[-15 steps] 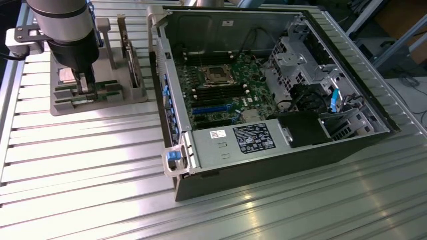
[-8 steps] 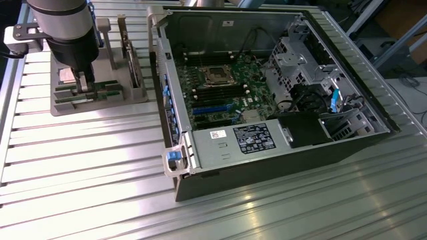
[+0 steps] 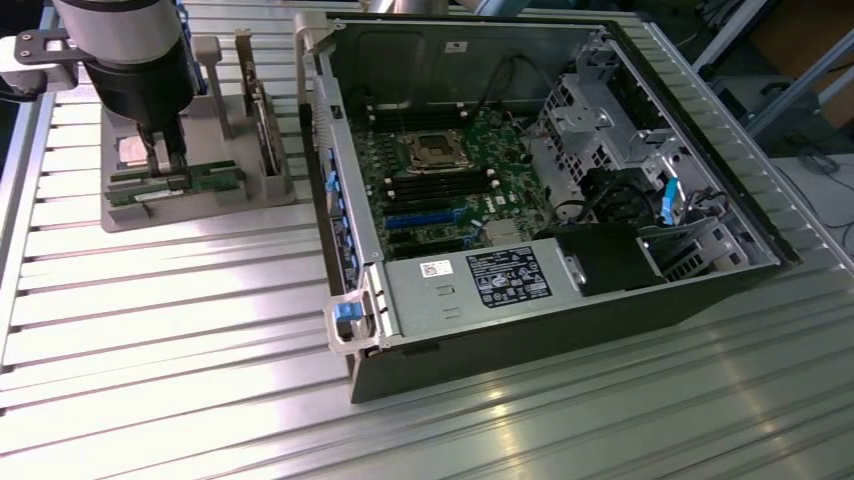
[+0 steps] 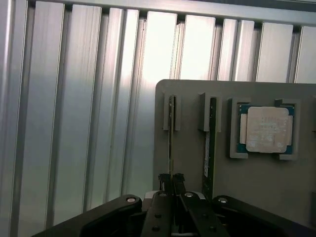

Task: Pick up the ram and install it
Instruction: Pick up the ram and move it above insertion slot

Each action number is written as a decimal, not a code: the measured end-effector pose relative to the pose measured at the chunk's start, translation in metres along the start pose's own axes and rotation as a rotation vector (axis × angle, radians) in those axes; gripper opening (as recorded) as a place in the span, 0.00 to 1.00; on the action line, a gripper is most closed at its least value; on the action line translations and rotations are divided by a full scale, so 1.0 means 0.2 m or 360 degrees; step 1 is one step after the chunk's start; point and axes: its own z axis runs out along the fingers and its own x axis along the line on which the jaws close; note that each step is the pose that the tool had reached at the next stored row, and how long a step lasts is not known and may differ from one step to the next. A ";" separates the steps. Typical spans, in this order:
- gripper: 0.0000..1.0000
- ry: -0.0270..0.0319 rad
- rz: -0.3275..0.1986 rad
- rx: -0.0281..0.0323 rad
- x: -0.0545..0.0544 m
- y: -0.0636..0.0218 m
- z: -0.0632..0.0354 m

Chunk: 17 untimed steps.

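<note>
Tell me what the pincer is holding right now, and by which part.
One RAM stick, pinched across its thin upper edge near mid-length by the pincer, in the gray holder.

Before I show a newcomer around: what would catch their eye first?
The open computer case, green motherboard exposed, dominates the exterior view's right. At that view's left, the gripper is shut on the ram, standing in a grey holder beside its twin stick and a silver CPU chip.

The gripper [image 4: 171, 177] covers the near end of the ram [image 4: 171, 133], so the actual contact is hidden. Holder [image 4: 192, 91] runs off the wrist view's edge. Exterior view: arm [image 3: 127, 50] cropped at the top, CPU [image 3: 131, 150] half behind it, PSU label [image 3: 507, 275] text too tiny to read.
</note>
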 end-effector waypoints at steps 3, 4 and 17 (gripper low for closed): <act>0.12 -0.00001 0.0000 0.00001 0.00 0.001 -0.020; 0.12 0.00000 0.0000 0.00000 0.00 0.001 -0.034; 0.12 -0.00003 0.0000 0.00001 0.00 0.004 -0.105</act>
